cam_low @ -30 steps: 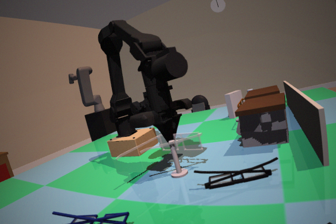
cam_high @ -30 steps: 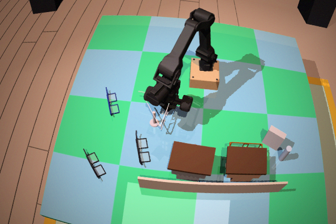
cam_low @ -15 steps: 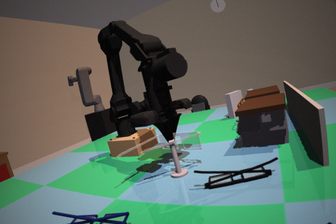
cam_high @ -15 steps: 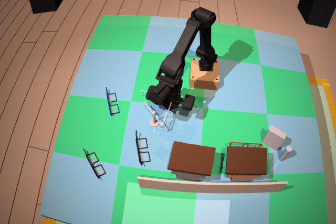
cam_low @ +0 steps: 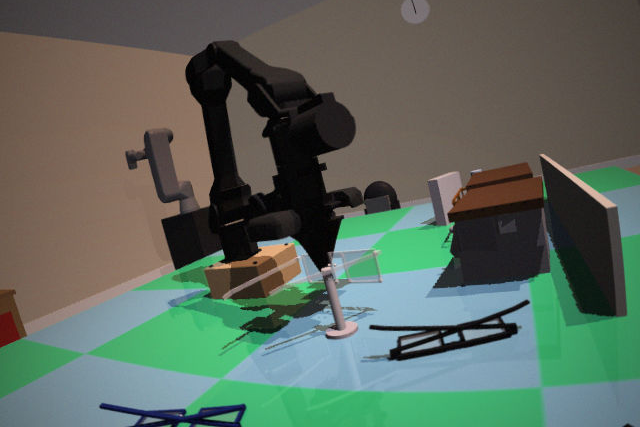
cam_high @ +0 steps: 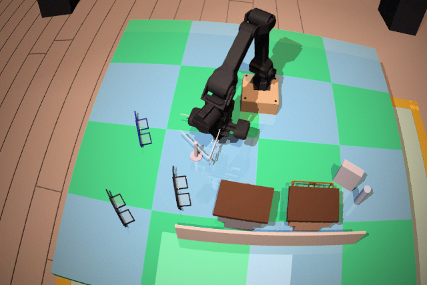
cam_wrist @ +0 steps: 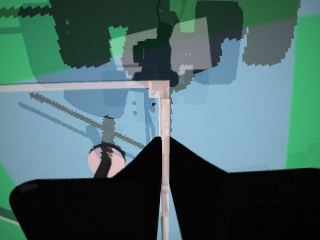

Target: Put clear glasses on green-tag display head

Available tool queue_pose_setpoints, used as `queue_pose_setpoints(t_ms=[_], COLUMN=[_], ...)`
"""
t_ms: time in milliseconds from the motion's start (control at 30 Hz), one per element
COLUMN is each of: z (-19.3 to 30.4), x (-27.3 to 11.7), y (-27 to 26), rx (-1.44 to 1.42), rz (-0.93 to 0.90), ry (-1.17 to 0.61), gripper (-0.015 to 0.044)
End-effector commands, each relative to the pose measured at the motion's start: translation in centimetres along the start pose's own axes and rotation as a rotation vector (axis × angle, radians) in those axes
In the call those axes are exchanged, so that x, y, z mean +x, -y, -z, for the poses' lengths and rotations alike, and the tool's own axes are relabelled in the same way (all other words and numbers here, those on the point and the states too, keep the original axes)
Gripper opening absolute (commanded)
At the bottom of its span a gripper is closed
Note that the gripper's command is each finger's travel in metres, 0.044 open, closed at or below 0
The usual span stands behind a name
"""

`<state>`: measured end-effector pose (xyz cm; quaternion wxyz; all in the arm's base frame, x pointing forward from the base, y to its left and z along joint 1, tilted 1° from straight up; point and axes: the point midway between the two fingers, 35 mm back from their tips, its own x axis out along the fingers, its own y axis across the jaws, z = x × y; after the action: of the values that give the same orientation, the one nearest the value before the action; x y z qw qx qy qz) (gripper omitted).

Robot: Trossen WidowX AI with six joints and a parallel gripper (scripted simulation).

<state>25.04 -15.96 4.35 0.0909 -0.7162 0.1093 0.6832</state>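
Note:
My gripper point(cam_high: 217, 135) point(cam_low: 325, 266) point(cam_wrist: 162, 142) is shut on the clear glasses point(cam_high: 214, 149) point(cam_low: 378, 268) point(cam_wrist: 165, 117) by their front frame, holding them above the table. Their open temples point toward the upper left in the top view. One temple passes close to a pink post point(cam_high: 196, 155) point(cam_low: 341, 330) point(cam_wrist: 117, 164); whether they touch cannot be told. A bare brown-topped display head point(cam_high: 243, 201) point(cam_low: 496, 198) stands at lower middle. The other brown-topped head point(cam_high: 312, 203) point(cam_low: 501, 174), to its right, wears orange glasses point(cam_high: 292, 183). No green tag is visible.
A long upright board point(cam_high: 269, 237) point(cam_low: 584, 236) stands behind the heads. A white block point(cam_high: 349, 175) point(cam_low: 443, 200) and a cylinder point(cam_high: 362, 195) stand right of them. Blue glasses point(cam_high: 139, 131), black glasses point(cam_high: 176, 188) and another black pair point(cam_high: 119, 209) lie at left.

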Motion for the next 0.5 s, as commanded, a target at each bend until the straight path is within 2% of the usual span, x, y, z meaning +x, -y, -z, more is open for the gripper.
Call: queue_pose_setpoints(t_ms=[0,467], z=[-0.37,-1.08], x=[0.08,0.09], y=[0.18,0.6], rx=[0.003,0.003], rz=[-0.001,0.0], ry=[0.004,0.005], gripper=[0.0,0.0])
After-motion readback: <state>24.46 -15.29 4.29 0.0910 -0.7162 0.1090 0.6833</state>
